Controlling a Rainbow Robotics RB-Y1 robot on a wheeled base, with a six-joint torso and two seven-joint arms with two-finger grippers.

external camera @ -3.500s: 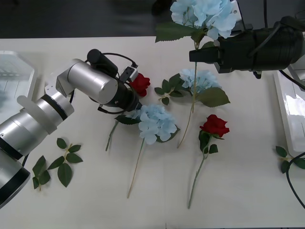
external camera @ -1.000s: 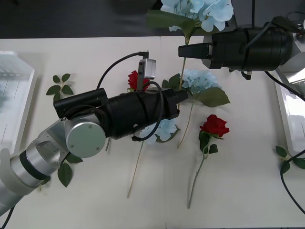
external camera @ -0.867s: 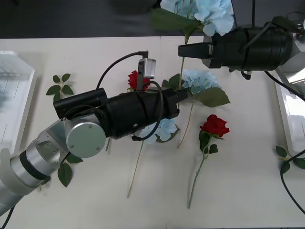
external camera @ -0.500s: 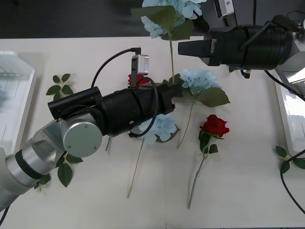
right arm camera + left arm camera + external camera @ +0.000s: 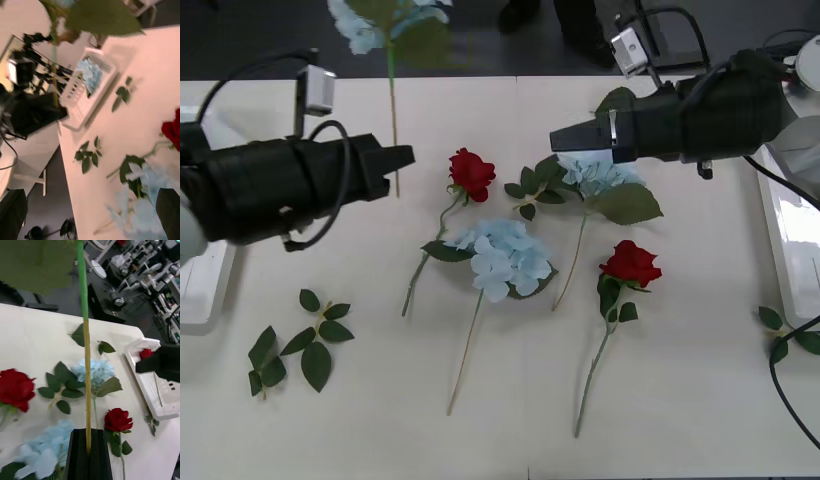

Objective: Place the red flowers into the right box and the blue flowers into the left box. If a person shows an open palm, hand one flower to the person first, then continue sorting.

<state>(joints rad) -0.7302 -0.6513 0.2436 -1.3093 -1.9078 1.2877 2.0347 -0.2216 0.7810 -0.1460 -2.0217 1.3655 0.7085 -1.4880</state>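
The left claw (image 5: pixel 402 157) is clenched on the bottom end of a blue flower's stem (image 5: pixel 392 110), out over the left part of the surface (image 5: pixel 680 400). That blue flower (image 5: pixel 385 18) stands nearly upright above the surface, long axis running from the claw up to the pale blue head at the far edge. In the left wrist view the stem (image 5: pixel 86 363) rises straight out from between the black fingers (image 5: pixel 79 453), yellowish near the grip and green higher up.

Over on the right, the right claw (image 5: pixel 565 138) hangs released, fingers apart and holding nothing, just above the far blue bloom (image 5: pixel 595 170) lying on the surface.

On the surface: 2 red roses, 1 left of centre (image 5: pixel 471 172) with its stem running near-left, 1 right of centre (image 5: pixel 632 262) with its stem pointing near. A second blue bloom (image 5: pixel 502 258) lies between them.

The left box (image 5: pixel 87 88) already holds a blue bloom; the right box (image 5: pixel 150 380) holds a red one.
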